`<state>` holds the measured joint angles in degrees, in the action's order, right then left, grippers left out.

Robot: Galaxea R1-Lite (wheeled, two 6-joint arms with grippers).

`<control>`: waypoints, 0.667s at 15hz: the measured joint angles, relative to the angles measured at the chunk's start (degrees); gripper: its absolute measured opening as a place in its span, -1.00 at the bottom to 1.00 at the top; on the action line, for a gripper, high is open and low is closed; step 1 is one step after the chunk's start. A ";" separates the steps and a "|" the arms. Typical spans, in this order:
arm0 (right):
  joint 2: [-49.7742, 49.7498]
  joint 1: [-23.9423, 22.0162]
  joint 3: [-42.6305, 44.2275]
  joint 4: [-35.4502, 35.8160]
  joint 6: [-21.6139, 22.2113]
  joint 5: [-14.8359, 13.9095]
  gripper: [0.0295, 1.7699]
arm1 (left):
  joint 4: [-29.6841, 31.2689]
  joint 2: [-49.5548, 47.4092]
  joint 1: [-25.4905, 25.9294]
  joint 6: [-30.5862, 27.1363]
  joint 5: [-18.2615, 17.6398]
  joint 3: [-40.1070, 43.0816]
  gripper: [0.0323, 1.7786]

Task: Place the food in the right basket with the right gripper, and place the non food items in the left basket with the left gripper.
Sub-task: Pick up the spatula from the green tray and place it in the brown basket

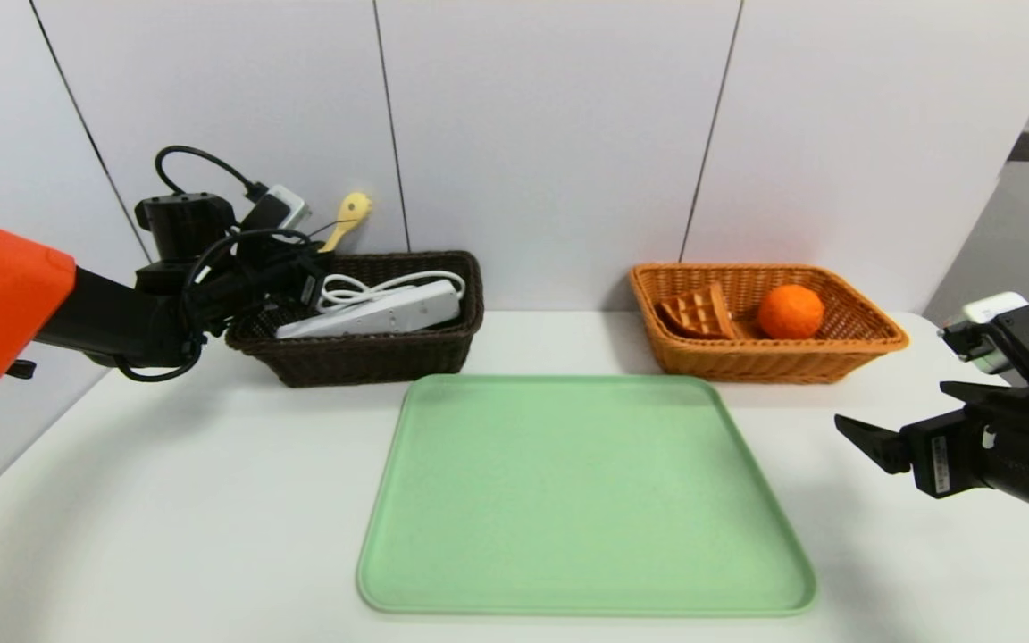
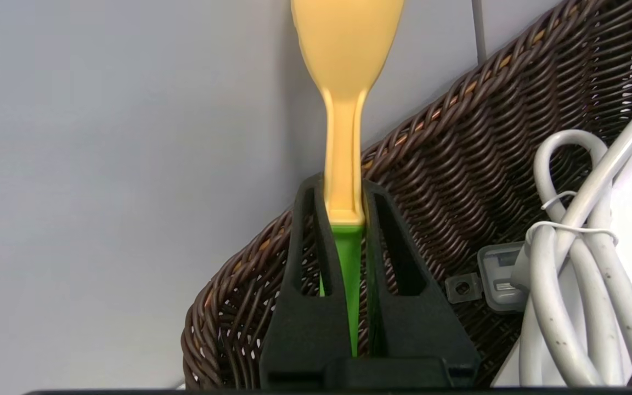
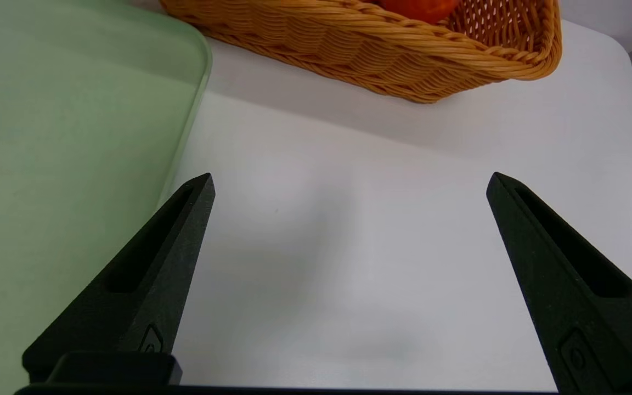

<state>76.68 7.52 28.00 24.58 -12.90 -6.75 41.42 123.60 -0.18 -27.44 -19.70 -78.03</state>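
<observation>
While our left gripper is clamped tight on the yellow plastic spoon with a green handle, we hold that spoon over the back left corner of the dark brown woven wicker basket, its bowl sticking up above the rim against the white wall. We judge this to be the last non-food drop: the pale green plastic tray is bare, a white power strip with its coiled cable already lies in the dark basket, and the orange woven wicker basket on the right holds a brown waffle and a round orange fruit. Our right gripper hangs idle near the tray's right edge, jaws spread wide and holding nothing. Next, we think, the left jaws need only part so the spoon falls inside the rim, clear of the cable.
</observation>
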 joint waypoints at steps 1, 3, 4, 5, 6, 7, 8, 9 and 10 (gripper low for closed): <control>0.05 0.00 0.17 0.00 0.04 0.00 0.93 | -0.13 0.00 0.00 0.00 0.02 0.02 -0.86; 0.05 0.02 0.38 -0.05 0.06 -0.02 0.93 | -0.17 0.00 0.00 0.05 0.55 0.06 -0.86; 0.06 0.02 0.38 -0.05 0.11 -0.02 0.93 | 0.44 0.02 0.00 0.27 0.68 0.04 -0.86; 0.06 0.02 0.41 -0.05 0.13 -0.05 0.93 | 1.51 0.05 0.00 0.46 0.63 -0.05 -0.86; 0.05 0.02 0.49 -0.05 0.15 0.00 0.93 | 2.80 0.13 0.00 0.51 0.63 -0.11 -0.86; 0.05 0.02 0.55 -0.05 0.15 -0.02 0.93 | 3.54 0.16 0.00 0.52 0.63 -0.11 -0.86; 0.00 0.02 0.60 -0.02 0.15 -0.05 0.93 | 3.67 0.10 0.00 0.52 0.57 -0.09 -0.86; -0.02 0.02 0.61 -0.02 0.17 -0.02 0.93 | 3.67 -0.06 0.00 0.52 0.44 0.11 -0.86; -0.09 0.02 0.66 -0.02 0.17 -0.05 0.93 | 3.67 -0.32 0.00 0.57 0.33 0.33 -0.86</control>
<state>76.59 7.55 28.66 24.55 -12.73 -6.80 45.09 123.28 -0.18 -26.87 -19.37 -77.70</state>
